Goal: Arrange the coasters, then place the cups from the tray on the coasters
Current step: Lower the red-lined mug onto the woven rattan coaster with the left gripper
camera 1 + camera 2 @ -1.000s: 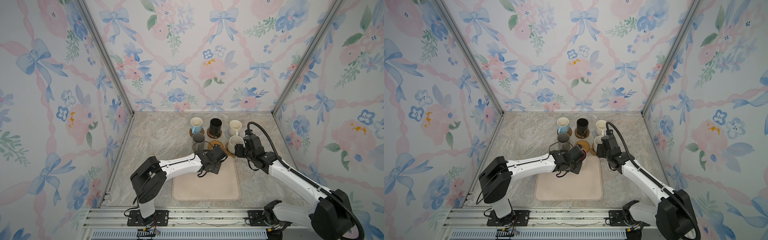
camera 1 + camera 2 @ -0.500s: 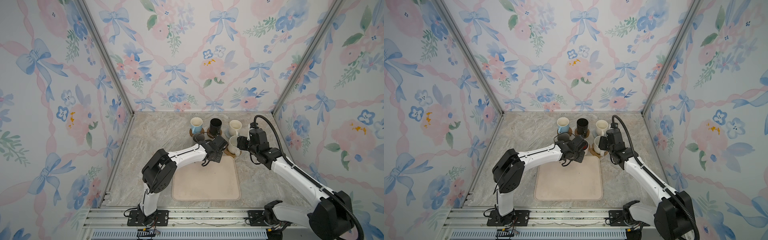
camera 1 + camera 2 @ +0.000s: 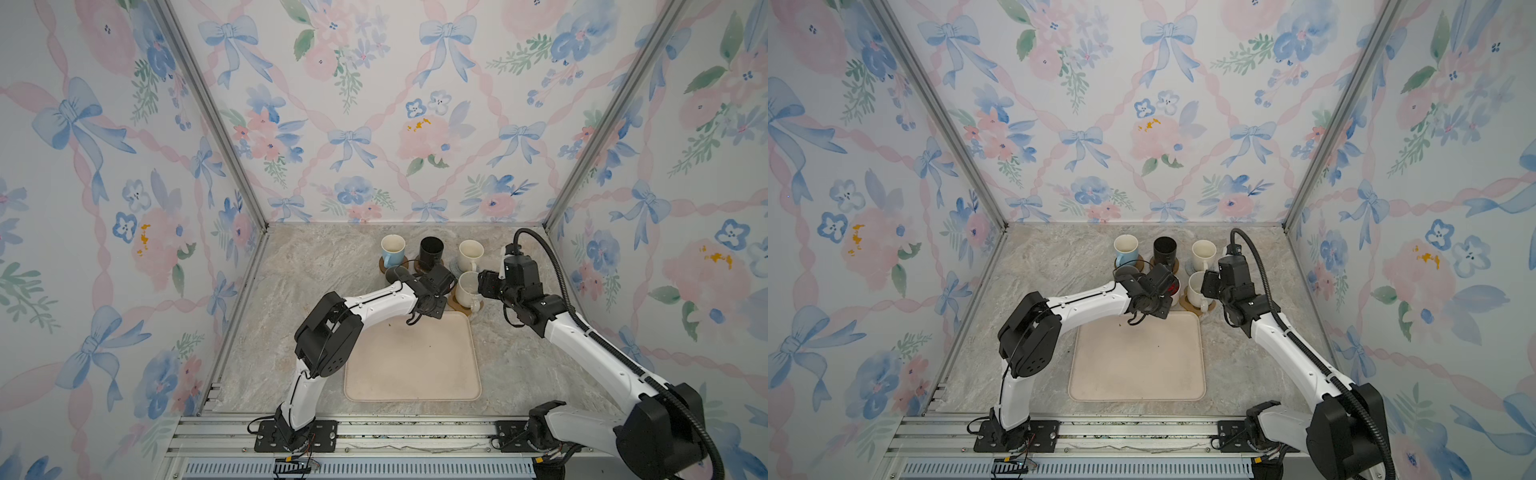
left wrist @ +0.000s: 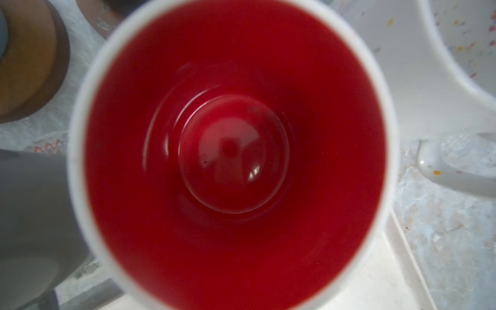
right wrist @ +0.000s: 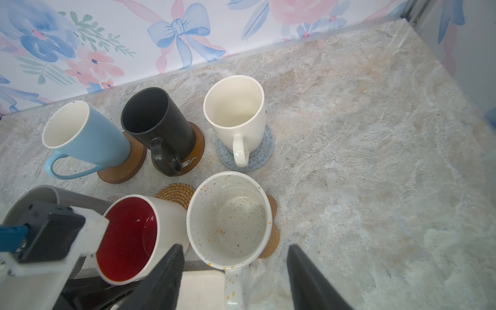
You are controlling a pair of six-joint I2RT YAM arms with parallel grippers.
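Observation:
My left gripper is shut on the white cup with red inside, which fills the left wrist view. That cup sits tilted between the grey cup and the speckled cup, partly over the tan rattan coaster. The speckled cup stands on the paw coaster. Above its handle, my right gripper is open, touching nothing. Light blue, black and cream cups stand on coasters in the back row. The tray holds no cups.
The back wall runs close behind the cup row. The tray's far rim lies just under the left gripper. Bare marble spreads to the right of the cups up to the side wall.
My left arm has carried the red-inside cup from above the tray's far edge back into the gap between the grey and speckled cups. The right gripper has barely shifted and stays open.

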